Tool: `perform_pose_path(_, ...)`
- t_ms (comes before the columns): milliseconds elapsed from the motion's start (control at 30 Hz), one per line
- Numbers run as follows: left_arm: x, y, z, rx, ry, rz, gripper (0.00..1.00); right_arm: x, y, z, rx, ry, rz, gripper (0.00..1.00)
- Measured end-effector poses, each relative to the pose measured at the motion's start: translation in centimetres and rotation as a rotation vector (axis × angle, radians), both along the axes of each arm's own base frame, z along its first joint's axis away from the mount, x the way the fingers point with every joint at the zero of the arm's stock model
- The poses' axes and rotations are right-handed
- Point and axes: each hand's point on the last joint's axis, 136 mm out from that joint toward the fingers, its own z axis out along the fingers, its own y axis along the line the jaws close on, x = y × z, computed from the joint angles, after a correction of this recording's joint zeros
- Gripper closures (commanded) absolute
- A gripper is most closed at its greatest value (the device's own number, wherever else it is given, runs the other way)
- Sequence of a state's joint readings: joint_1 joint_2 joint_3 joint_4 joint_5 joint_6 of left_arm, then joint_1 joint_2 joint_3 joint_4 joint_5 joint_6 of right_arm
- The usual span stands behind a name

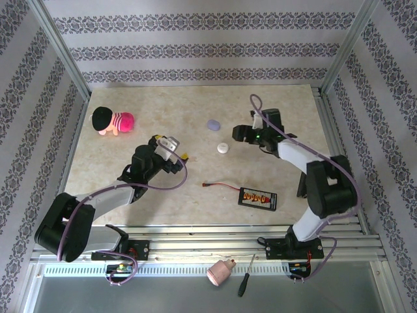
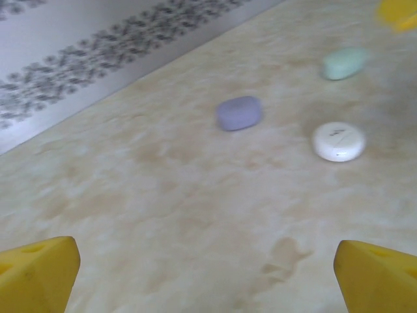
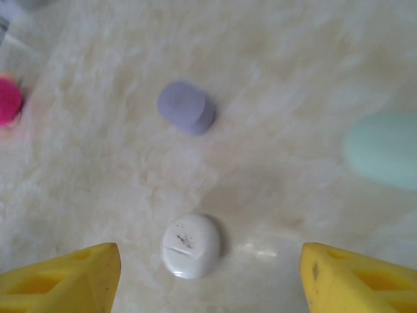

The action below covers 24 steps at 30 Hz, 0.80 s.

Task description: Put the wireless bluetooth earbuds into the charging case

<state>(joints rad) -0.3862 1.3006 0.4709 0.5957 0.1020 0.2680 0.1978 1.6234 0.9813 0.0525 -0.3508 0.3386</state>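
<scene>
Three closed oval charging cases lie on the marble table: a lavender case, a white case and a pale green case. The earbuds are out of view. My right gripper hovers open just right of the white case, which rests on the table below and ahead of its yellow fingers. Further left, my left gripper is open and empty, pointing toward the cases.
A pink and black plush toy sits at the back left. A black battery pack with a red wire lies in front of the right arm. A pink object and a screwdriver rest on the front ledge. Patterned walls enclose the table.
</scene>
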Motion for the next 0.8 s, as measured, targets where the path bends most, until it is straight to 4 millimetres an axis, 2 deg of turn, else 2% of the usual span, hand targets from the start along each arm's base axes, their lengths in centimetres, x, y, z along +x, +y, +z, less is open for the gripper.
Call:
perform_pose_path(133, 1.1, 3.3, -0.7, 0.025, -0.014, 0.142, 0.01, -0.1, -4.0, 2.5, -0.152, -0.158, -0.087, 0.20)
perform_pose_path(233, 1.6, 6.0, -1.3, 0.024, -0.008, 0.243, 0.01, -0.7, -6.2, 2.7, -0.295, -0.247, -0.131, 0.12)
perform_pose_path(300, 1.9, 7.7, -1.4, 0.011, -0.009, 0.303, 0.01, -1.2, -7.5, 1.9, -0.374, -0.280, -0.164, 0.09)
perform_pose_path(433, 2.4, 10.5, -1.2, -0.013, -0.010, 0.406, 0.01, -2.7, -10.5, -1.3, -0.505, -0.274, -0.232, 0.06)
perform_pose_path(567, 2.1, 12.8, -2.0, -0.054, -0.015, 0.478, 0.01, -3.7, -13.4, -3.3, -0.523, -0.272, -0.309, 0.02)
perform_pose_path(700, 1.6, 14.6, -5.5, -0.082, 0.039, 0.525, 0.01, -3.9, -14.8, -4.5, -0.506, -0.292, -0.344, 0.02)
perform_pose_path(800, 1.7, 15.6, -7.7, -0.111, 0.075, 0.552, 0.01, -3.7, -15.0, -4.2, -0.471, -0.323, -0.351, 0.02)
